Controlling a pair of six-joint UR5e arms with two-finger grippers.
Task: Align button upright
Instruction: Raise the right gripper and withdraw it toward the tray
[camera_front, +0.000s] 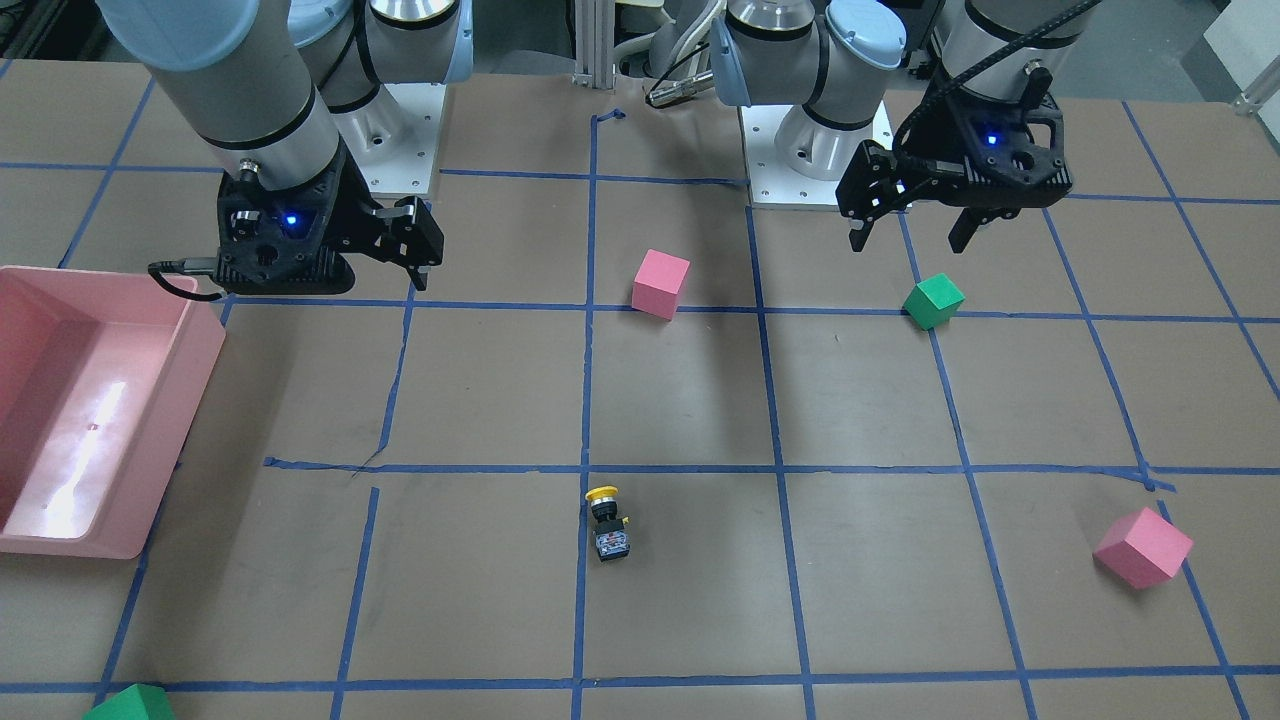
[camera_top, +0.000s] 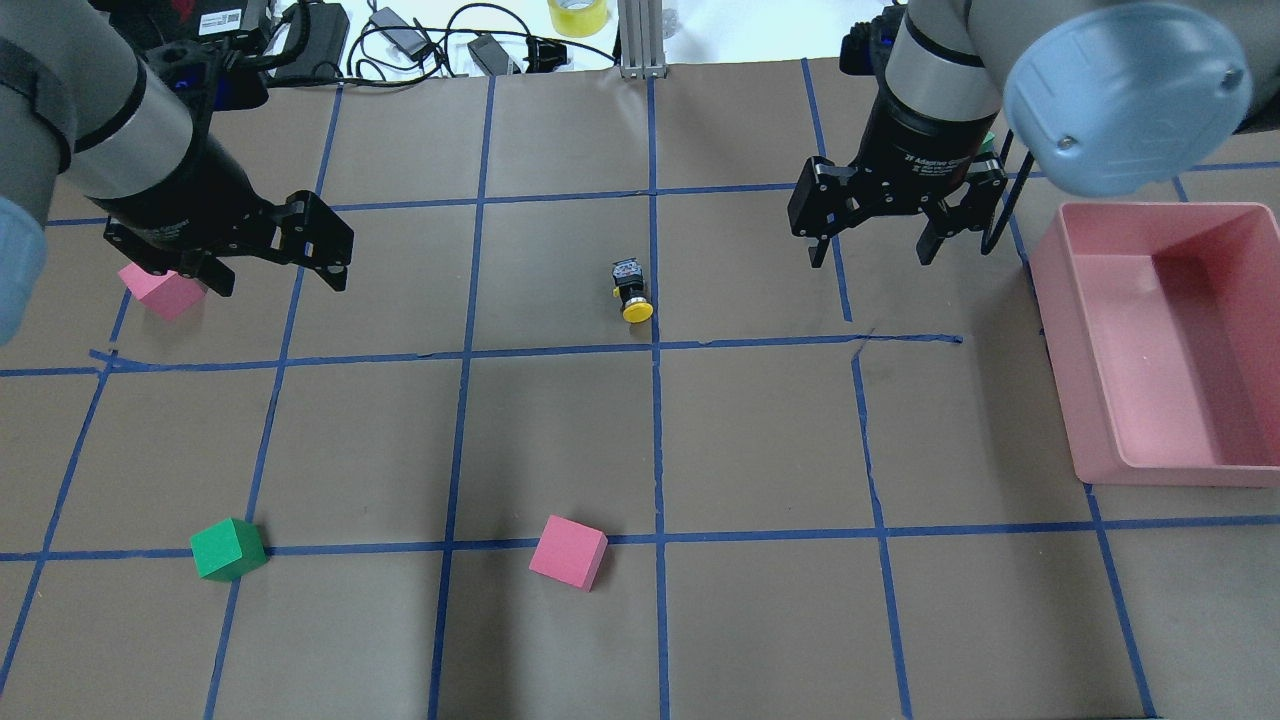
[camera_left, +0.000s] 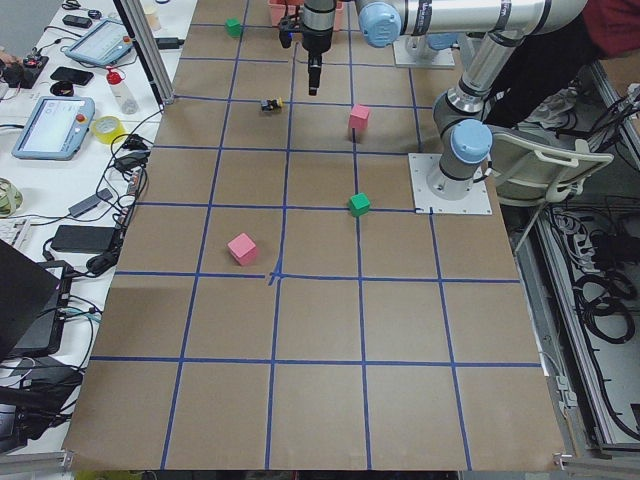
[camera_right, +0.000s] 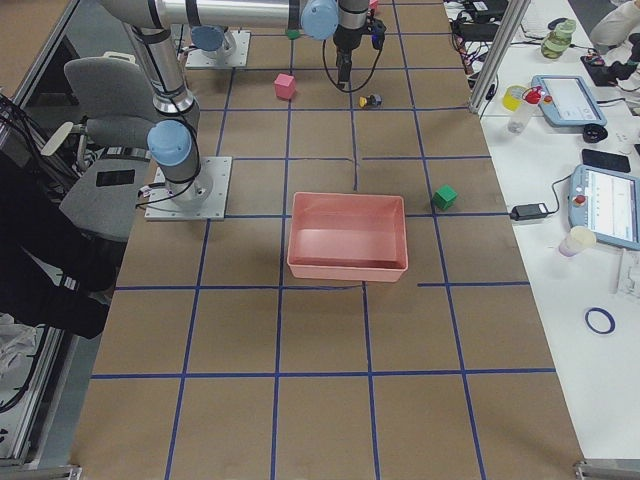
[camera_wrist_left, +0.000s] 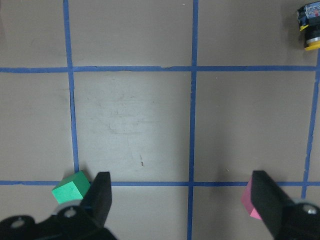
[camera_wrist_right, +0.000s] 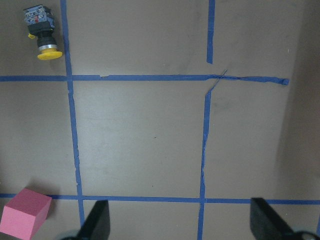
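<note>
The button (camera_top: 630, 290) lies on its side near the table's middle, beside a blue tape line. Its yellow cap points toward the robot and its grey terminal base points away. It also shows in the front view (camera_front: 608, 522), at the top right of the left wrist view (camera_wrist_left: 310, 27) and at the top left of the right wrist view (camera_wrist_right: 42, 32). My left gripper (camera_top: 278, 282) hovers open and empty well to the button's left. My right gripper (camera_top: 870, 255) hovers open and empty to its right. Neither touches anything.
A pink bin (camera_top: 1150, 207) stands at the right edge. A pink cube (camera_top: 160, 290) is partly hidden by my left gripper in the top view. Another pink cube (camera_top: 567, 551) and a green cube (camera_top: 228, 549) lie nearer the robot. Cables and a tape roll (camera_top: 577, 15) lie past the far edge.
</note>
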